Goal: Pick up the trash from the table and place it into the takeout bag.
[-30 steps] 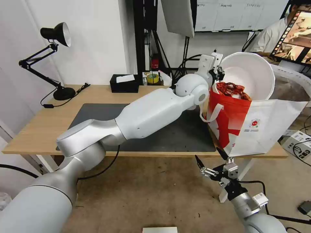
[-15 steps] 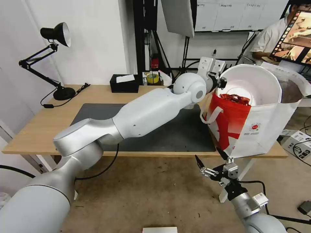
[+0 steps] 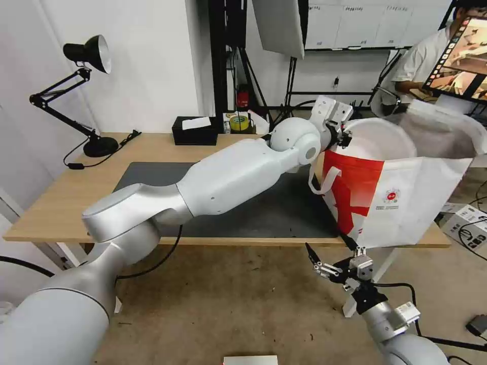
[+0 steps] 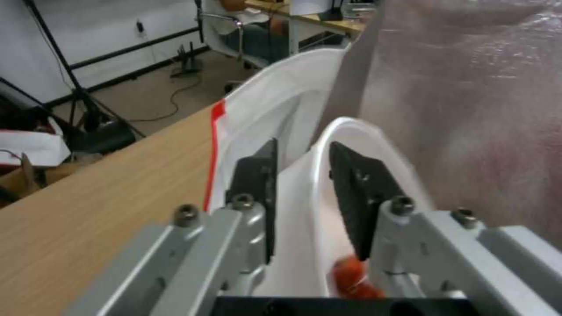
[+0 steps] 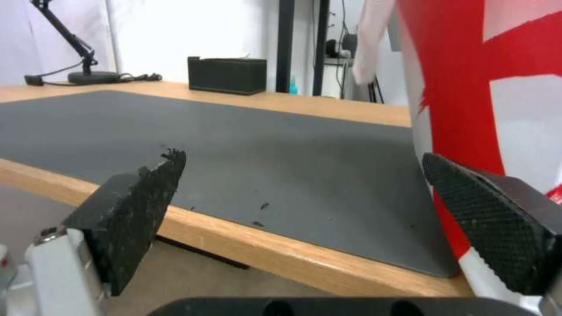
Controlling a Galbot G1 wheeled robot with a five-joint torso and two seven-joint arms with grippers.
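— Head view first: where does the white round bowl sit?
— Inside the mouth of the takeout bag, its rim just showing above the red panel. The bag stands at the right end of the surface, partly on the dark grey mat, with a white strap handle hanging down its near side.

— And what is at the bowl?
— The left gripper. The left arm reaches across the mat to the bag's opening. From the left wrist view the jaws are partly open, one black pad on each side of the bowl's thin white rim, with a bit of red shell visible below.

— The other arm?
— The right gripper is held level in front of the surface's front edge, near the bag's lower corner. Its jaws are spread wide and hold nothing; its wrist view looks between the pads across the mat toward the black tissue box.

— Anything else on the surface?
— A black desk lamp at the far left corner.
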